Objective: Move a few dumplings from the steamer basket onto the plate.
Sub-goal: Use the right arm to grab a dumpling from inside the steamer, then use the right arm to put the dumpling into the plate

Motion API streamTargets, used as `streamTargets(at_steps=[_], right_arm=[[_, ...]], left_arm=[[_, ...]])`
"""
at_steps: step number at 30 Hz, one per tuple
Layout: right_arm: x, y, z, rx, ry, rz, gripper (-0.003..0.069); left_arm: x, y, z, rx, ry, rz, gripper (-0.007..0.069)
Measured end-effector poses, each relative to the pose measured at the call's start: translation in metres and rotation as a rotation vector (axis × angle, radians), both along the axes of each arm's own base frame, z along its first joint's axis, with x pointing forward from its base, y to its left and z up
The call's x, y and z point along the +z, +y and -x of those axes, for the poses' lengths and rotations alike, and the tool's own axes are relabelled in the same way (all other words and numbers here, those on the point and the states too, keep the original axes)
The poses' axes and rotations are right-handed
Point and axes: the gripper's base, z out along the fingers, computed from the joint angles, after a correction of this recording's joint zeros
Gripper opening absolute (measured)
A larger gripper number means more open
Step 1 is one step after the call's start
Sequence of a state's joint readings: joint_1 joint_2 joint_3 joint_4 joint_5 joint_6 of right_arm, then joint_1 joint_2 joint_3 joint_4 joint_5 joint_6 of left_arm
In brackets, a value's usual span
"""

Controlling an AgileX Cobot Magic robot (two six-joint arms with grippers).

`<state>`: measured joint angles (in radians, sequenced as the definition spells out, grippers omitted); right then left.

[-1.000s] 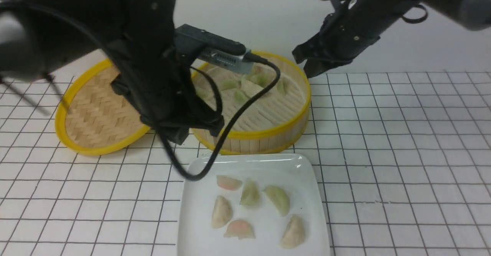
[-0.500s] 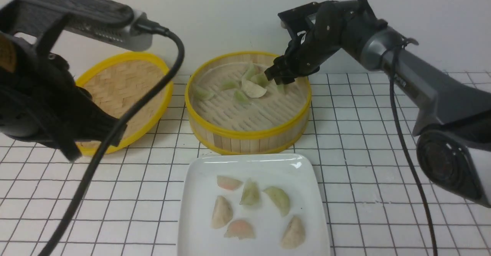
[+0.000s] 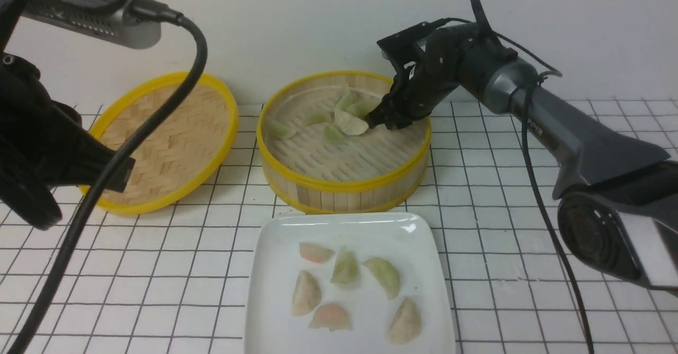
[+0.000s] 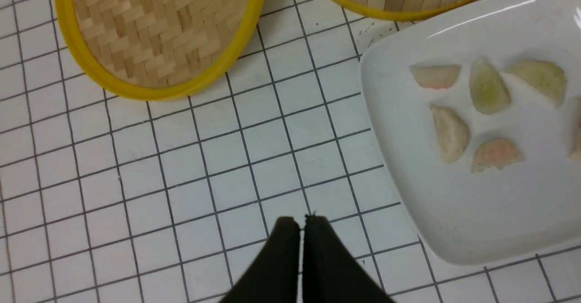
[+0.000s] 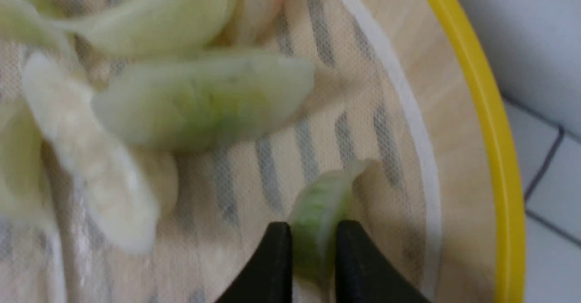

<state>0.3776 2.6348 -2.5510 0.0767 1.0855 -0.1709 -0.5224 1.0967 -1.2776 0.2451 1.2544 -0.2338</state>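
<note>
The steamer basket point(image 3: 344, 187) stands mid-table with several pale green and cream dumplings point(image 3: 339, 123) at its back. My right gripper point(image 3: 389, 122) reaches down inside its far right side. In the right wrist view the right gripper point(image 5: 313, 230) is shut on a small green dumpling point(image 5: 323, 201) close to the basket's yellow rim point(image 5: 481, 90). The white plate point(image 3: 275, 248) in front of the basket holds several dumplings point(image 3: 344, 269). My left gripper point(image 4: 302, 221) is shut and empty, above the table to the left of the plate point(image 4: 408, 194).
The shallow woven-bamboo lid point(image 3: 169, 142) lies left of the basket; it also shows in the left wrist view point(image 4: 150, 31). My left arm point(image 3: 47, 147) and its cable hang over the table's left side. A wall stands just behind the basket.
My left arm has pulled back to the left, away from the front of the basket. My right gripper has come down into the basket and closed on the green dumpling.
</note>
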Motion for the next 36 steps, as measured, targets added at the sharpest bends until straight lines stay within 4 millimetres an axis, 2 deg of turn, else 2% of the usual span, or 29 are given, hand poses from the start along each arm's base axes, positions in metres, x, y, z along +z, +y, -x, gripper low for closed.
streamTargets(at_steps=[2,4,5,8,11,12,13,16,20,22,24,27,28,30,32,34,35,36], right_arm=[[0.012,-0.002,0.005,-0.003,0.04,0.014,0.0095],[0.037,-0.002,0.008,-0.008,0.021,-0.005,0.0095],[0.041,-0.003,0.008,-0.01,0.016,-0.012,0.0095],[0.088,-0.002,0.021,-0.015,-0.022,-0.1,0.0095],[0.109,-0.002,0.032,-0.006,-0.009,-0.15,0.0095],[0.12,-0.003,0.041,0.001,0.01,-0.171,0.0095],[0.142,-0.008,0.062,0.016,0.034,-0.192,0.0095],[0.16,-0.017,0.103,0.05,0.093,-0.166,0.0095],[0.164,-0.024,0.175,0.148,0.189,-0.121,0.0095],[0.146,-0.023,0.22,0.213,0.288,-0.104,0.0095],[0.132,-0.022,0.249,0.249,0.334,-0.098,0.0095],[0.099,-0.015,0.277,0.276,0.364,-0.078,0.0095],[0.097,-0.014,0.277,0.277,0.358,-0.081,0.0095],[0.076,-0.003,0.289,0.303,0.369,-0.062,0.0095],[0.069,0.004,0.292,0.32,0.374,-0.053,0.0095],[0.053,0.019,0.294,0.345,0.381,-0.042,0.0115],[0.05,0.021,0.294,0.345,0.387,-0.039,0.0117],[0.04,0.026,0.293,0.345,0.402,-0.034,0.0138]], left_arm=[[0.0,0.001,-0.001,0.004,-0.008,-0.014,-0.0006],[0.001,0.002,-0.001,0.008,-0.015,-0.025,-0.0006],[0.001,0.003,-0.001,0.009,-0.016,-0.028,-0.0006],[0.001,0.004,-0.002,0.014,-0.022,-0.039,-0.0006],[0.001,0.004,-0.002,0.026,-0.023,-0.034,-0.0006],[0.001,0.004,-0.002,0.033,-0.022,-0.029,-0.0006],[0.0,0.003,-0.003,0.042,-0.018,-0.025,-0.0006],[-0.004,0.002,-0.009,0.057,0.002,-0.03,-0.0006],[-0.021,0.0,-0.03,0.094,0.078,-0.053,-0.0003],[-0.035,-0.004,-0.046,0.096,0.144,-0.055,-0.0002],[-0.049,-0.008,-0.061,0.076,0.203,-0.038,-0.0002],[-0.068,-0.02,-0.077,0.017,0.27,0.001,-0.0002],[-0.069,-0.021,-0.078,0.012,0.272,0.004,-0.0002],[-0.08,-0.03,-0.088,-0.036,0.288,0.029,-0.0002],[-0.084,-0.032,-0.091,-0.052,0.287,0.036,-0.0002],[-0.091,-0.038,-0.104,-0.085,0.26,0.038,-0.0002],[-0.092,-0.039,-0.104,-0.087,0.262,0.036,-0.0002],[-0.095,-0.042,-0.113,-0.09,0.248,0.04,-0.0002]])
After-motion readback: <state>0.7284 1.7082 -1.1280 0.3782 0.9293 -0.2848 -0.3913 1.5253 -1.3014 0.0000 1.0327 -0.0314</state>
